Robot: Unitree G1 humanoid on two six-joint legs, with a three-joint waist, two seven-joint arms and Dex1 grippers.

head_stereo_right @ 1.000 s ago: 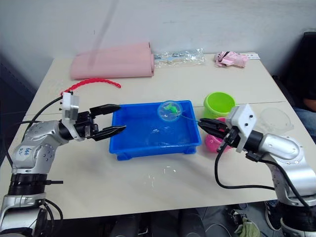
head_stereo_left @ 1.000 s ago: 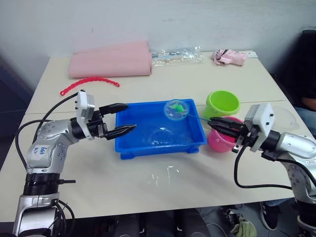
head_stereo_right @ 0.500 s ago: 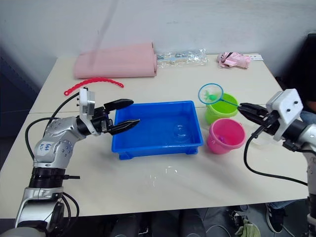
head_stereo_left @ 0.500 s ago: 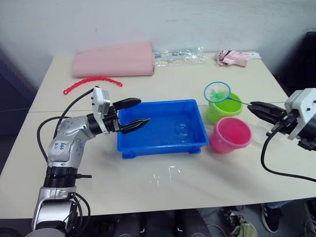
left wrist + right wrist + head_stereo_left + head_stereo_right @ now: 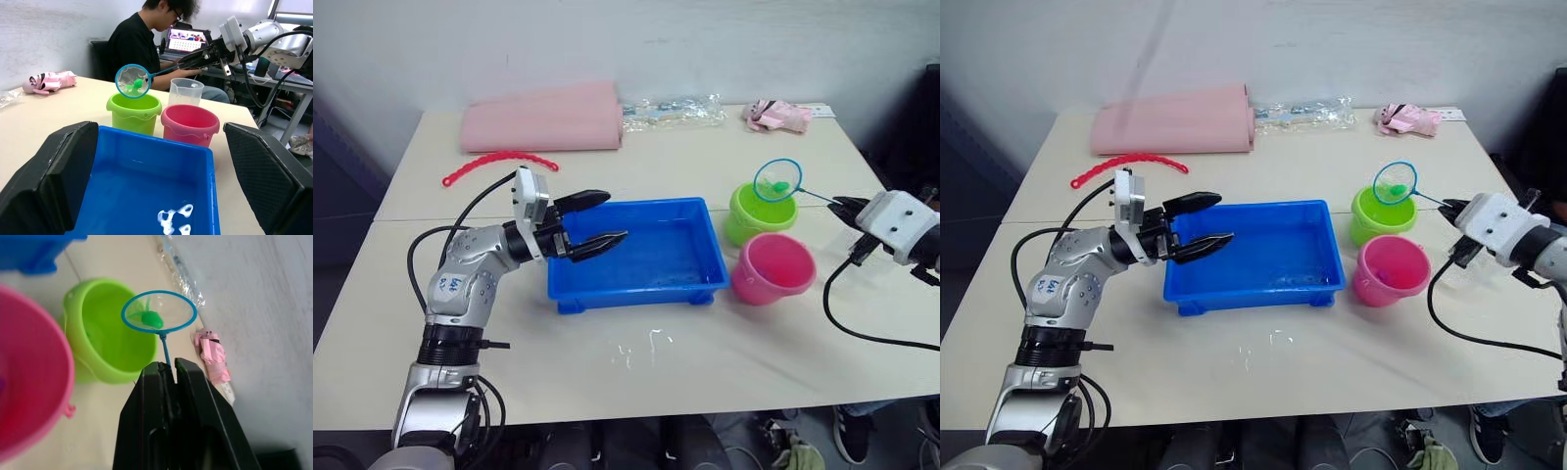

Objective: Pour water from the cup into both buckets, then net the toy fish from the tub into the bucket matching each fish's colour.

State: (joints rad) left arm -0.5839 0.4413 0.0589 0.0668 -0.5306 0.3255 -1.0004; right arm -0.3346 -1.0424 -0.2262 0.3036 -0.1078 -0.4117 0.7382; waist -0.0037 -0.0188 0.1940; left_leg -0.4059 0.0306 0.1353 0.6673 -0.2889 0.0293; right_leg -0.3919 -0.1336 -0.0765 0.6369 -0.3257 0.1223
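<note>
While the left gripper (image 5: 592,221) hovers wide open over the blue tub's (image 5: 636,290) left side, gripping nothing, the tub holds shallow water – no fish discernible. Just right of it sits the pink bucket (image 5: 773,267), w/ the green bucket (image 5: 751,212) touching behind. Right gripper (image 5: 168,368) is clamped on the net (image 5: 777,180) handle – hoop above the green bucket, one green fish (image 5: 152,320) inside.

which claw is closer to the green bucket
Right. The right claw holds the net over the green bucket, just to its right; the left claw is across the blue tub.
</note>
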